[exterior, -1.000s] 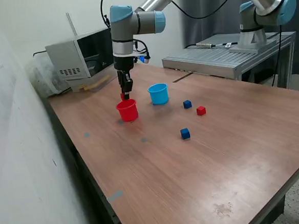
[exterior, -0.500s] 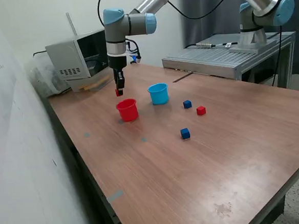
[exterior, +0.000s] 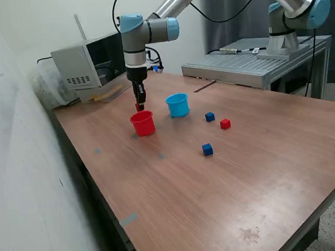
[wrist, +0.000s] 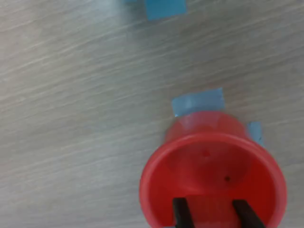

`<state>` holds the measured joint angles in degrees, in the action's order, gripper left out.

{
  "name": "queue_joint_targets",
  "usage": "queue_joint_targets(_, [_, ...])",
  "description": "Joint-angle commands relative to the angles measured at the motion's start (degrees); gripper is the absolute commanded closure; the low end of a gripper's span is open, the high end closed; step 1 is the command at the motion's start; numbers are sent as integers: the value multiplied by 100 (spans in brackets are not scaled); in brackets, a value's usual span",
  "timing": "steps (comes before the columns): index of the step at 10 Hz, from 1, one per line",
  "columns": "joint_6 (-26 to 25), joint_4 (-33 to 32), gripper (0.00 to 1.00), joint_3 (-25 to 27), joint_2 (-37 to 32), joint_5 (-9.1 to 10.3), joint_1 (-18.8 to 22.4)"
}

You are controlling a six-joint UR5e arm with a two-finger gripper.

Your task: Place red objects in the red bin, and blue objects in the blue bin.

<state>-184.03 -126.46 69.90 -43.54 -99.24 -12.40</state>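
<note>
A: Red bin (exterior: 142, 123) sits toward the exterior view's left, gripper (exterior: 140, 106) poised just above its rim, jaws clamped on a red cube (exterior: 137, 107). Rightward: blue bin (exterior: 177, 104), then three loose cubes.

B: Risk?

A: The wrist view shows the fingertips (wrist: 179, 209) near the bin's edge; released off-centre, the cube could strike the rim and bounce onto the table (exterior: 262, 165)

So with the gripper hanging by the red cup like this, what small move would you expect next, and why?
Probably a short shift to center over the red cup, then opening. The gripper hangs just above the cup's far rim with a red cube apparently between its fingers. In the wrist view the fingers frame the cup's open mouth, though near its edge, and the cube itself is not clear there.
</note>
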Motion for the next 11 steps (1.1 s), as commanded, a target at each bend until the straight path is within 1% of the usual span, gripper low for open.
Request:
queue_joint_targets(1, [-1, -10, 100, 59, 3, 36, 106])
queue_joint_targets(2, [-1, -10, 0, 42, 4, 36, 107])
queue_joint_targets(7, [8, -11, 0, -20, 4, 10, 54])
queue_joint_targets(8, [8, -10, 0, 241, -171, 10, 106])
queue_joint_targets(9, [-1, -10, 0, 583, -590, 45, 133])
queue_joint_targets(10, [-1, -37, 0, 1030, -1055, 263, 342])
queue_joint_targets(11, [16, -46, 0, 1409, -1504, 752, 561])
